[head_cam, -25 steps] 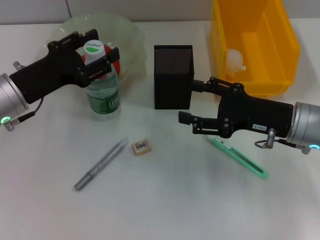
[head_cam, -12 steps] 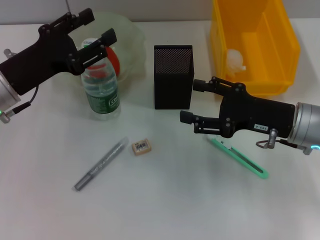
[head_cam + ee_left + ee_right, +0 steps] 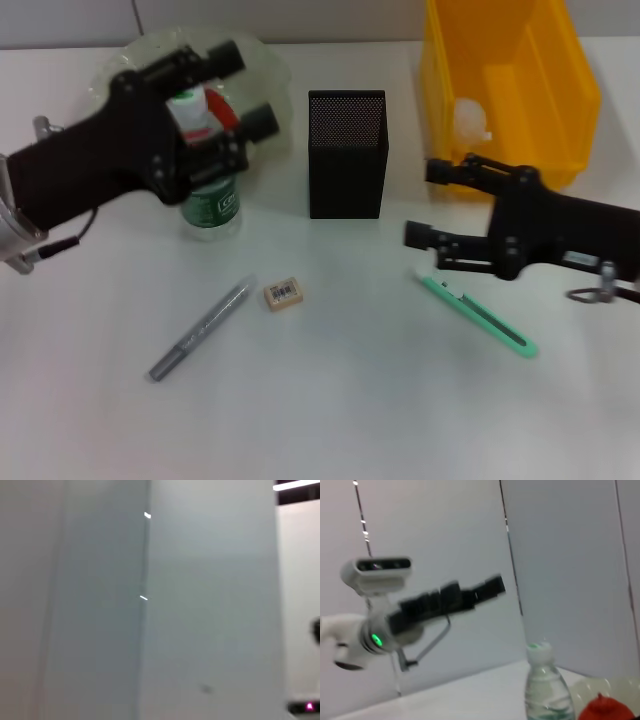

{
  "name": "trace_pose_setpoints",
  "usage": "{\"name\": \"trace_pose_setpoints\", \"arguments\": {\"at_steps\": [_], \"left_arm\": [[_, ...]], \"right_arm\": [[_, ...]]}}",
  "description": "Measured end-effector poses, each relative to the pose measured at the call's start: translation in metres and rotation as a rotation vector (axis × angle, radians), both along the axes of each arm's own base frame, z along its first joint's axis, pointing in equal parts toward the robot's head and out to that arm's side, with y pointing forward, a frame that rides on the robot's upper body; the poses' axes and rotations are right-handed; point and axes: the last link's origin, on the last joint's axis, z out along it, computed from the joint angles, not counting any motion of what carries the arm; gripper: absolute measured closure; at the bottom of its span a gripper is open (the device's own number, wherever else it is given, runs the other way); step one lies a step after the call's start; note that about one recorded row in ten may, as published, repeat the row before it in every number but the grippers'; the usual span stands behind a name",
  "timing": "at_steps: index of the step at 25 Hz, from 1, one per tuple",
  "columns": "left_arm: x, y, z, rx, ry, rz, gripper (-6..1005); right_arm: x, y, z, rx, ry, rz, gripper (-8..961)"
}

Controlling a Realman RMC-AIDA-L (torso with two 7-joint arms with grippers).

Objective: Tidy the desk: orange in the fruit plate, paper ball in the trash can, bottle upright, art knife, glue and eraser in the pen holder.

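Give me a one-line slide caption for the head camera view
Bottle upright, left claw above it; right claw open over art knife.

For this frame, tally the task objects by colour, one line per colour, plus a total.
Yellow: 1, trash can
Black: 1, pen holder
Green: 2, fruit plate, art knife
Red-orange: 1, orange
White: 1, paper ball
Clear: 1, bottle
Silver-grey: 1, glue
Beige: 1, eraser
Total: 9

Left claw was raised at the far left, fingers apart. Right claw hovered low at the right, fingers spread.
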Motion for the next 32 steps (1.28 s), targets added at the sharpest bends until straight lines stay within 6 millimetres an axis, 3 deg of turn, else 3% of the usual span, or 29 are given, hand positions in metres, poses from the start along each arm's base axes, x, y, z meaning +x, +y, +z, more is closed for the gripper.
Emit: {"name": "trace_pose_setpoints", "arguments": {"at_steps": [1,5,10,19,23,32], "left_arm": [[0.000,0.000,0.000,0.000,0.000,0.000,301],[0.001,-0.004,-0.014,-0.150,0.116,-0.031,304],[-0.001,-0.010,-0.035,-0.285,0.255,-0.064,305],[0.007,-0.006,-0.046,-0.373,0.297,-0.054,306],[0.021,0.003,-0.054,-0.416,0.336,-0.064,306],[0.021,0.013,-0.065,-0.416,0.389,0.002,307]], "right_arm": [[0.000,0.000,0.000,0.000,0.000,0.000,103],[0.007,-0.015,0.042,-0.009,0.025,0.002,105],[0.013,-0.032,0.060,-0.012,0.010,0.049,113],[0.027,-0.046,0.058,-0.016,-0.022,0.020,126],[0.030,-0.048,0.059,-0.011,-0.025,0.003,132],[0.029,-0.034,0.074,-0.097,-0.134,-0.133,145]]}}
